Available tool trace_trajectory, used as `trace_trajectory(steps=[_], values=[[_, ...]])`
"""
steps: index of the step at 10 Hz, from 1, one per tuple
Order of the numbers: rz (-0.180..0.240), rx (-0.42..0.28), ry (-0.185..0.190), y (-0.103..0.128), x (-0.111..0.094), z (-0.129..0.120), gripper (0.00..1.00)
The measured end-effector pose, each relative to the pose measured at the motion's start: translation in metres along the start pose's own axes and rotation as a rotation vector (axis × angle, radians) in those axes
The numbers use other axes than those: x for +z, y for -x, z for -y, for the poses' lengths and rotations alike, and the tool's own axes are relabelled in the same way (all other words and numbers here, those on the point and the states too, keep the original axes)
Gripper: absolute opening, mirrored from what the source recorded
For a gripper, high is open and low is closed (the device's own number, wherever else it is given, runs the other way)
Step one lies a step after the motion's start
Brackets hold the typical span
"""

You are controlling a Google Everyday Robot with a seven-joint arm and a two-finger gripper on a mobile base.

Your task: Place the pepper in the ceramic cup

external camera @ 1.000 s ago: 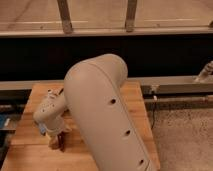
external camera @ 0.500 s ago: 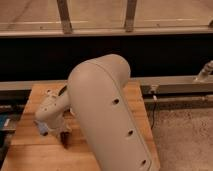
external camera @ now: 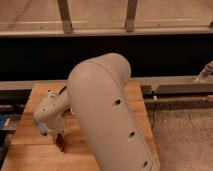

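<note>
Claw (external camera: 59,142) above wooden table (external camera: 29,150), beside beige arm (external camera: 107,115)

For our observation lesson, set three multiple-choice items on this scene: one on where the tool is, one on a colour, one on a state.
1. Where is the tool?
A. Low over the front left part of the table
B. Beyond the table's right edge
C. Up at the metal rail

2. What colour is the arm?
A. Blue
B. Beige
C. Black

3. How is the arm posed?
A. Stretched straight upward
B. Folded away off the table
C. Bent, elbow high, covering the table's middle

Answers:
1 A: it hangs just above the wood at lower left.
2 B: its whole cover is pale beige.
3 C: the elbow bulges over the boards.
</note>
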Motion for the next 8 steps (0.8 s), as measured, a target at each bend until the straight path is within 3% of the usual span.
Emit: trace_trajectory(steps=[5,8], values=[[0.173,-0.047,-0.058,0.034,-0.085,-0.006,0.00],[0.294,-0.051,-0.083,0.051,-0.134,0.012,0.00]])
